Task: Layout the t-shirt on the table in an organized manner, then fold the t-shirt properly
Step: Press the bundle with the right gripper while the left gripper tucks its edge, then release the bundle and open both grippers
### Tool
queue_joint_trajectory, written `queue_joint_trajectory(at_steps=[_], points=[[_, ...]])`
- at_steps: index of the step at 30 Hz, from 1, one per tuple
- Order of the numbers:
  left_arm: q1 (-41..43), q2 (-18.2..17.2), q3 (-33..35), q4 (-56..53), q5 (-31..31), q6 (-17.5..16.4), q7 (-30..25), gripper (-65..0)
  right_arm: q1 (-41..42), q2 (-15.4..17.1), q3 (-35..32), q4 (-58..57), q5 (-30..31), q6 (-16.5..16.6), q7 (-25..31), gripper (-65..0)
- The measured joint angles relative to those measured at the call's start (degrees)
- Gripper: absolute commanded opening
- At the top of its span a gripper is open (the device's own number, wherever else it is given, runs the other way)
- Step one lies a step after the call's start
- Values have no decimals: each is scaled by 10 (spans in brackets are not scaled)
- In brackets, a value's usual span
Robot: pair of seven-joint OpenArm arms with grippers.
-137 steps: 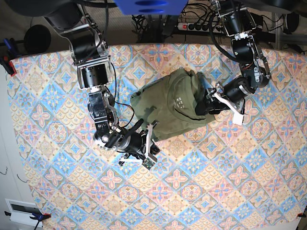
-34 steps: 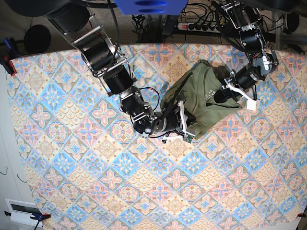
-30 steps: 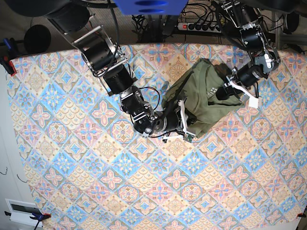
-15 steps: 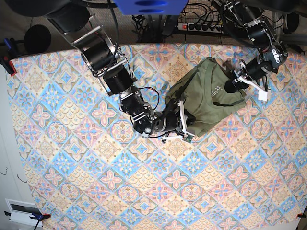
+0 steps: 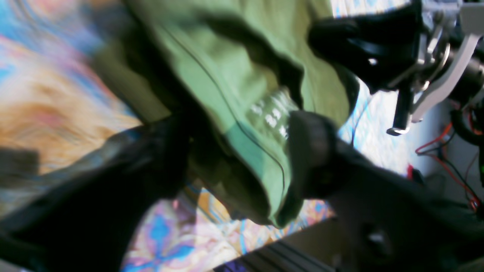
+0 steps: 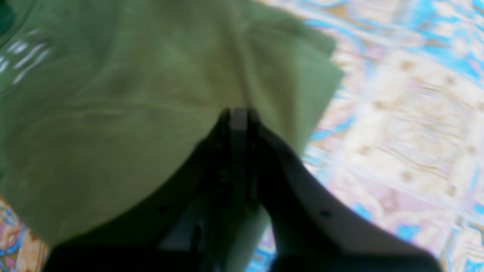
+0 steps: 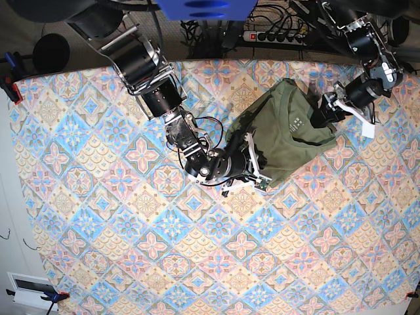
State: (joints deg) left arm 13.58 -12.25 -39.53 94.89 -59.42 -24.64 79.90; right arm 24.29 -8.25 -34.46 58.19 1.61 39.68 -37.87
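- Patterned cloth in blue, pink and cream diamonds covers the counter (image 7: 131, 262), with a power strip (image 7: 272, 36) and cables behind its far edge.
- On the far side of the counter lies the t-shirt (image 7: 289, 134), olive green and bunched, its pale neck label facing up.
- From the base view's left the right arm reaches in; the right end effector (image 7: 252, 164) is pinched closed on the t-shirt's near edge, and the right wrist view shows its dark fingers (image 6: 236, 124) pressed together on green fabric.
- At the shirt's other end sits the left end effector (image 7: 331, 111), jaws spread wide; the blurred left wrist view shows collar fabric lying between its dark fingers (image 5: 314, 151) without being clamped.
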Motion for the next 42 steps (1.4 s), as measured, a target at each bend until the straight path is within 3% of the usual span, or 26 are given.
queue_joint_trajectory(at_steps=[3,5,8,13,19,21,26,30,34,39,42], points=[[14,2,0,0,-18,0,5,-174,0,-2,0,1,0,2,-4,-650],[34,4,-12,7,-35,0,5,-222,-1,-2,0,7,0,2,-4,-650],[72,2,-17,44,-30,0,7,-352,0,-1,0,10,-2,1,-3,-650],[94,26,-11,76,-34,0,5,-650,10,-1,0,6,0,4,-2,-650],[95,26,72,73,42,0,-3,-650,85,-3,3,7,-1,-1,10,-650],[92,42,92,73,59,0,-41,-650,88,-5,3,-21,6,0,20,-650],[76,43,124,21,126,2,-60,-650,64,2,-1,-106,-6,3,48,-650],[51,43,128,-17,117,-2,-62,-650,85,-3,-3,-166,0,0,92,-650],[42,27,128,-28,115,-2,-65,-650,85,0,-61,-194,5,-15,126,-650],[11,18,129,-30,158,-6,-56,-650,90,-1,-98,-185,7,-14,102,-650],[-19,17,135,-30,204,-4,-60,-650,78,30,-104,-117,10,-2,47,-650]])
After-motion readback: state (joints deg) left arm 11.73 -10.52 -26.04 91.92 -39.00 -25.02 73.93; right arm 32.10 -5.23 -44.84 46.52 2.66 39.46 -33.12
